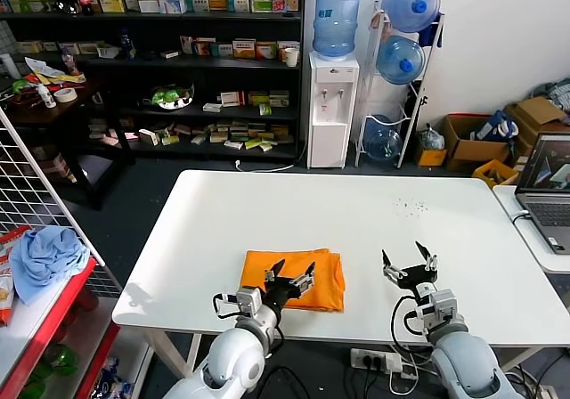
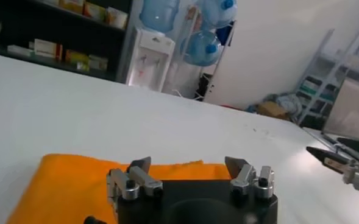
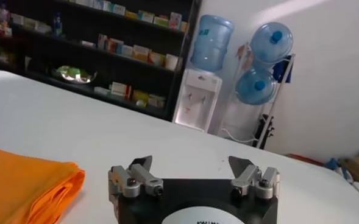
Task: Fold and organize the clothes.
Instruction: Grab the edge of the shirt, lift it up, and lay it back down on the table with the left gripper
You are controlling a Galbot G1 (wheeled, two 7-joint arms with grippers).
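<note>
The orange T-shirt (image 1: pixel 294 278) lies folded into a neat rectangle near the front edge of the white table (image 1: pixel 356 212). My left gripper (image 1: pixel 294 271) is open and empty, just above the shirt's near part; in the left wrist view the gripper (image 2: pixel 189 164) hovers over the orange shirt (image 2: pixel 63 189). My right gripper (image 1: pixel 410 258) is open and empty, to the right of the shirt, above bare table; in the right wrist view the gripper (image 3: pixel 191 163) is apart from the folded shirt (image 3: pixel 27 185). The white logo is hidden.
A laptop (image 1: pixel 548 190) sits on a side table at the right. A light blue cloth (image 1: pixel 44 255) lies on a red rack at the left. Shelves, a water dispenser (image 1: pixel 331 109) and bottles stand beyond the table.
</note>
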